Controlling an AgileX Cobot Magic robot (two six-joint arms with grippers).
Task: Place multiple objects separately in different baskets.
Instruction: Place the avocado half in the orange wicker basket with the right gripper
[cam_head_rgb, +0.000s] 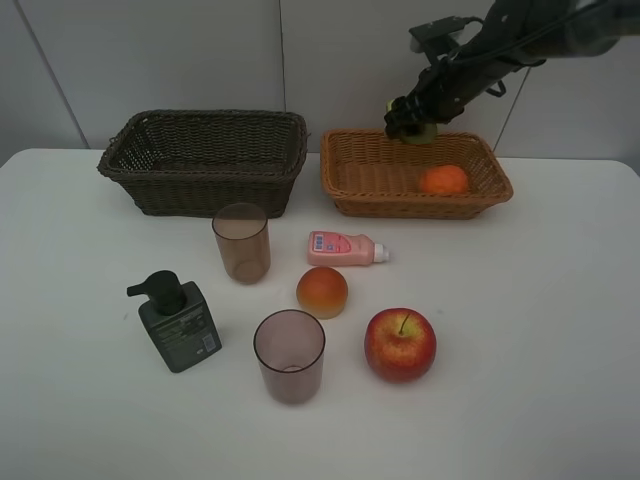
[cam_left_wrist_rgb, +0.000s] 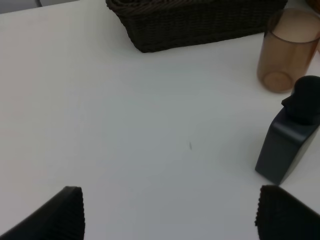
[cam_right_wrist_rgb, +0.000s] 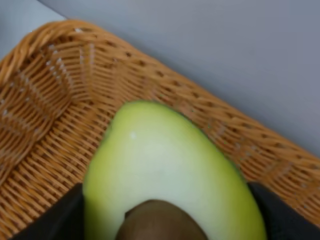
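Observation:
My right gripper is shut on the avocado half, holding it above the back left part of the light tan basket. The right wrist view shows the avocado half cut face up over the basket's weave. An orange tangerine lies in that basket. The dark brown basket stands to its left. On the table are two brownish cups, a pink bottle on its side, a peach-coloured fruit, a red apple and a dark green pump bottle. My left gripper is open over bare table.
In the left wrist view the pump bottle, one cup and the dark basket lie ahead of the open fingers. A grey wall rises behind both baskets. The white table runs to the right of the apple.

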